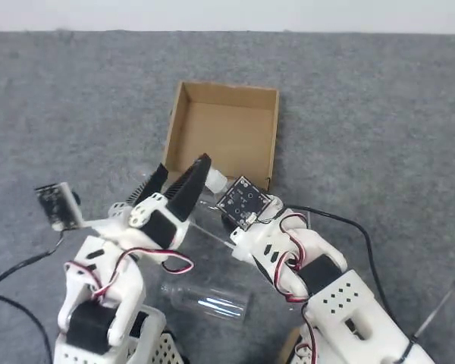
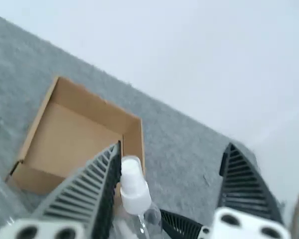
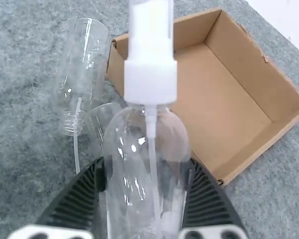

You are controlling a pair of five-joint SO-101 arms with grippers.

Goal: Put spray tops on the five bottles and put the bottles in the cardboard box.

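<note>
Clamped by its body between the closed-in fingers of the right gripper (image 3: 145,169), a clear bottle (image 3: 134,144) with a white spray top (image 3: 150,64) already on, held just short of the cardboard box (image 3: 229,99) and pointing toward it. Spread wide beside that spray top, the left gripper (image 2: 174,149), one ribbed finger just beside the top; touching or not, cannot tell. Just beside a corner of the box, an uncapped clear bottle (image 3: 84,69) lying on the grey carpet (image 1: 379,114). Nearer the arm bases, between the two arms, another capless bottle (image 1: 208,299) on its side.
</note>
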